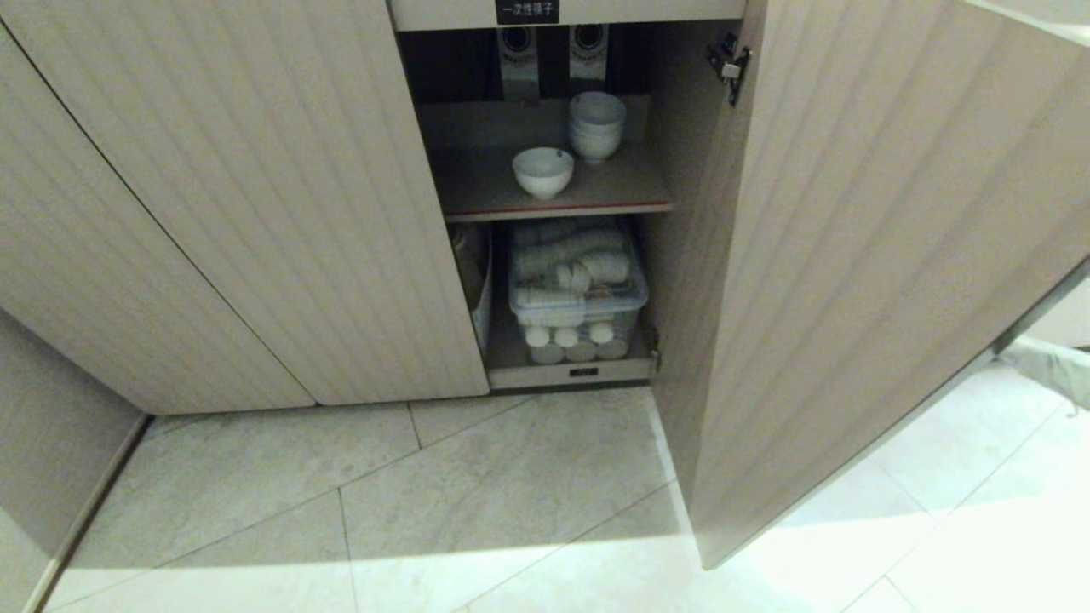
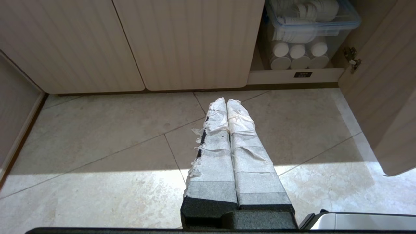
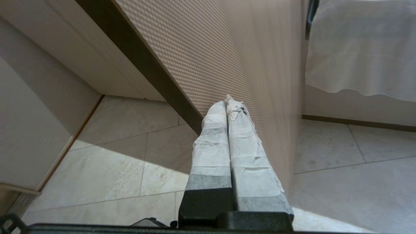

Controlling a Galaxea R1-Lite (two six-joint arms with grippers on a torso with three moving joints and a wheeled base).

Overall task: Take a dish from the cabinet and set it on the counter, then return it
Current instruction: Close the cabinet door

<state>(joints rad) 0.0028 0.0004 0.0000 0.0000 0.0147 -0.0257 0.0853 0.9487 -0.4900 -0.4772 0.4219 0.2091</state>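
Dish target: single white bowl (image 1: 542, 171) sits alone near the front edge of the upper shelf (image 1: 553, 207) inside the open cabinet (image 1: 255, 213); a stack of like bowls (image 1: 596, 125) stands just behind it and to its right. Right tool (image 3: 226, 103): tape-wrapped fingers pressed together, nothing between them, tip close against the ribbed outer face of the swung-open door (image 1: 869, 255), whether touching it cannot be told. Left tool (image 2: 226, 104): fingers likewise together and empty, hanging low over the tiled floor (image 2: 113, 156), pointing toward the cabinet's base. Only the right tool shows in the head view. Key relation: the door leaf stands between the right tool and the shelf opening, so the bowl lies around the door's free edge, to the robot's left of that tool and further in. The left tool has an unobstructed line to the opening but sits well below shelf level, with the bowl up and to the right of it. Judgement: the left arm looks the less blocked; the right would have to clear the door edge first. Bowl is round, so no long axis to align; rim faces up, which favours a pinch over the near rim. Lower compartment holds a clear lidded bin (image 1: 579, 294) of white crockery. Desk is not in view. Task judged at its start: dish not yet taken.
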